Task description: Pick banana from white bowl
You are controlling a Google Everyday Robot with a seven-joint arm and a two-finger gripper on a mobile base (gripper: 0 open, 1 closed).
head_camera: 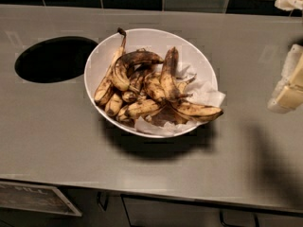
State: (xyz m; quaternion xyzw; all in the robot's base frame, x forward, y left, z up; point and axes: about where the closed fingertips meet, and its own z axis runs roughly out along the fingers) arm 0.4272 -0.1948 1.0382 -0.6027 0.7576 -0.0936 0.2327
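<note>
Grey countertop carries the white bowl, a round dark opening left of the bowl, the gripper well right of it, fully open, and the arched blotched banana inside the bowl's left half.

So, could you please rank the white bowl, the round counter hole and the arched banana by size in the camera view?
Largest first: white bowl, counter hole, arched banana. The gripper, at the right edge, is cropped, so unranked.

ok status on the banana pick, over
Gripper at right edge, apart from white bowl. Banana arched atop pile in bowl, untouched. Other bananas pressed against it.
</note>
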